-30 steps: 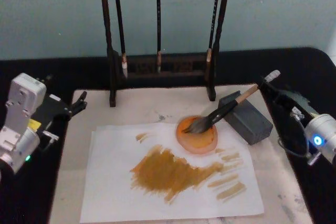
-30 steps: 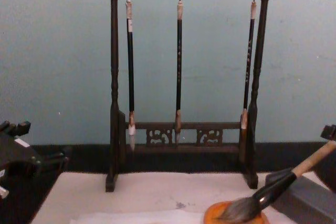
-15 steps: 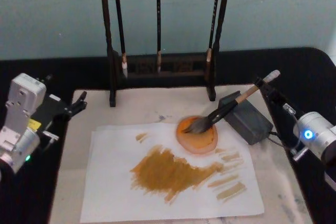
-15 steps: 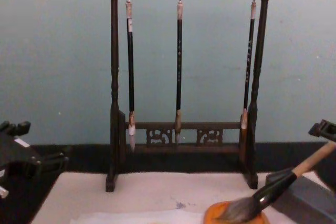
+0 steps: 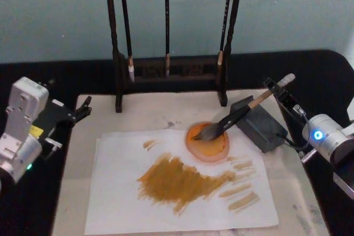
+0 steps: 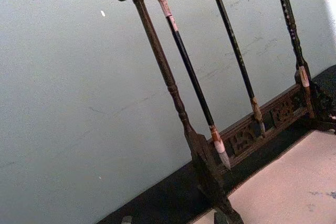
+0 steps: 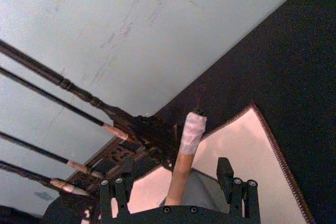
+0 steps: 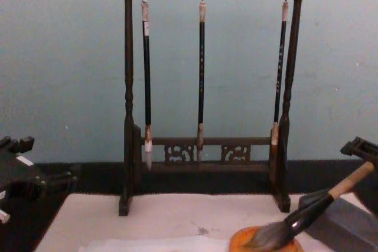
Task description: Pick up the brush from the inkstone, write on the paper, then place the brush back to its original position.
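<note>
Starting the pickup, it seems, the right gripper [image 5: 278,82] has open, empty fingers [image 7: 237,192] astride the handle of the brush [image 5: 232,117] propped from dish [image 5: 217,151] to grey block [image 5: 265,129]; closing should come next, left gripper [image 5: 83,109] parked left.

Soft, even room light falls from above onto the pale blue-green wall [image 8: 59,57] and the black table [image 5: 321,70]. The white paper [image 5: 121,192] is the brightest surface in the head view, evenly lit and free of hard glare. Shadows beneath things on the cream mat [image 5: 155,111] are faint and soft-edged, while the table's edges sink close to black. In the left wrist view, a strip of wall beyond the brush rack [image 6: 173,93] is burnt out to plain white. A small blue indicator light [image 5: 317,135] glows to the right of the mat.
</note>
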You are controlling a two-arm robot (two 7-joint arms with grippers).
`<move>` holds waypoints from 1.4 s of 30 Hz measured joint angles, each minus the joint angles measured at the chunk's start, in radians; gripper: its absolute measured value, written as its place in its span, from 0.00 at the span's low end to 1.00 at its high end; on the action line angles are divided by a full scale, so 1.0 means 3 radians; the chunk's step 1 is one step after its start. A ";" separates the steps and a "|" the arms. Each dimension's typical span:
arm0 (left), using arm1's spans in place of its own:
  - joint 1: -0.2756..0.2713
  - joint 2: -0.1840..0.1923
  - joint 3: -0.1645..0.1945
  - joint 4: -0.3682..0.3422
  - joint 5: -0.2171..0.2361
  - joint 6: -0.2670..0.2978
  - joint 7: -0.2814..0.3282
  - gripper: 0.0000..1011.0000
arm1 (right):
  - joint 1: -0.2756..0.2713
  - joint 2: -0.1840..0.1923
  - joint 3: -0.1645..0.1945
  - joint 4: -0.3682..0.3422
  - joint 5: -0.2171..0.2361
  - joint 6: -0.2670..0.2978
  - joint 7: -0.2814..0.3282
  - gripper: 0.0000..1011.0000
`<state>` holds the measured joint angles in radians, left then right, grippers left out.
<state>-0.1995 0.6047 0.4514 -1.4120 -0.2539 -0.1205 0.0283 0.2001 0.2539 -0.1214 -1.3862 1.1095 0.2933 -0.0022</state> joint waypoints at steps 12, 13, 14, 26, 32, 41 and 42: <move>0.0000 0.0000 0.0000 0.0000 0.0000 0.0000 0.0000 1.00 | 0.0137 0.0029 -0.0045 0.0231 0.0155 -0.0034 0.0078 0.99; 0.0000 0.0000 0.0000 0.0000 0.0000 0.0000 0.0000 1.00 | 0.0137 0.0029 -0.0045 0.0231 0.0155 -0.0034 0.0078 0.99; 0.0000 0.0000 0.0000 0.0000 0.0000 0.0000 0.0000 1.00 | 0.0142 0.0032 -0.0048 0.0242 0.0180 -0.0037 0.0091 0.99; 0.0000 0.0000 0.0000 0.0000 0.0000 0.0000 0.0000 1.00 | 0.0161 0.0066 -0.0104 0.0261 0.0307 -0.0060 0.0126 0.99; 0.0000 0.0000 0.0000 0.0000 0.0000 0.0000 0.0000 1.00 | 0.0179 0.0090 -0.0153 0.0279 0.0340 -0.0080 0.0101 0.99; 0.0000 0.0000 0.0000 0.0000 0.0000 0.0000 0.0000 1.00 | 0.0197 0.0131 -0.0220 0.0320 0.0391 -0.0118 0.0084 0.99; 0.0000 0.0000 0.0000 0.0000 0.0000 0.0000 0.0000 1.00 | 0.0196 0.0139 -0.0233 0.0319 0.0391 -0.0132 0.0083 0.99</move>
<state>-0.1995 0.6047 0.4514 -1.4119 -0.2539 -0.1205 0.0283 0.2589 0.2955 -0.1913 -1.2904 1.2269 0.2537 0.0226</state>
